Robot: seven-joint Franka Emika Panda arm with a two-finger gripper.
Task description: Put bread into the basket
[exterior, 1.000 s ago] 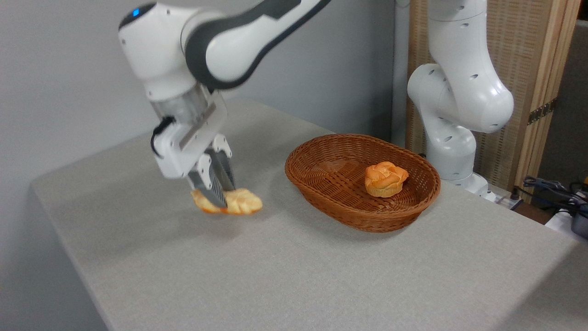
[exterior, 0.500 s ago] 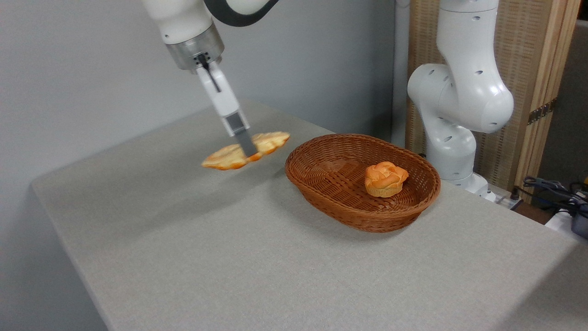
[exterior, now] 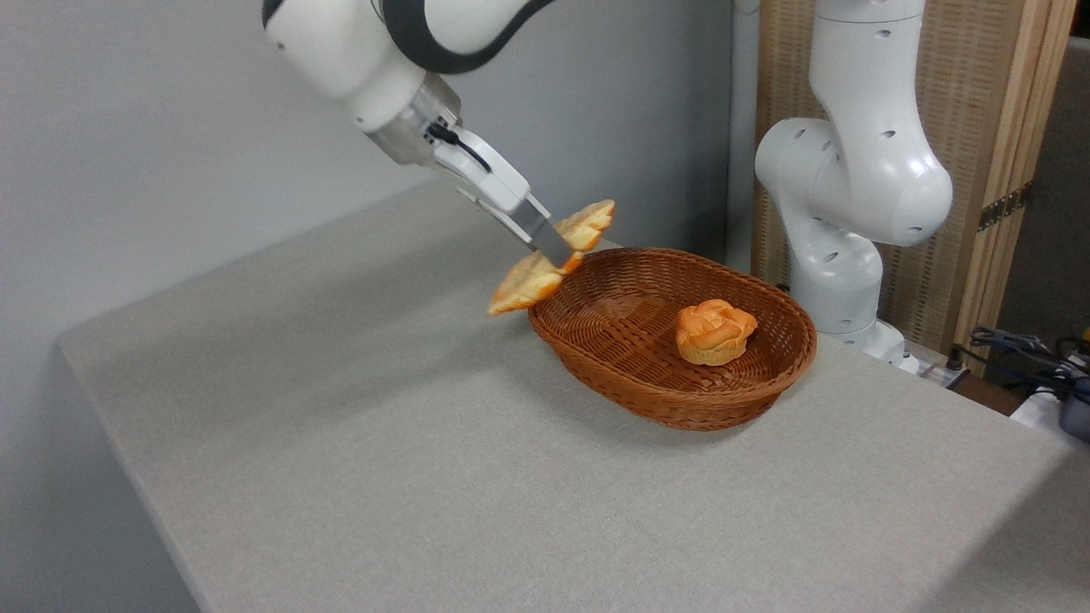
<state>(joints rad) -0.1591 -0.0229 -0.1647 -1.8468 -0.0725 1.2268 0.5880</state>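
Hanging tilted in the air at the left rim of the basket (exterior: 596, 375), the bread (exterior: 530, 283) is clamped at its middle between the gripper (exterior: 558, 253) fingers. An orange bun (exterior: 715, 330) sits inside the basket on the grey table (exterior: 383, 477).

White arm reaching in from upper left, wrist angled down to the right, gripper (exterior: 558, 253) tilted steeply, seen edge-on, jaws closed on the middle of the bread (exterior: 552, 258), raised clear of the desk (exterior: 409, 477).
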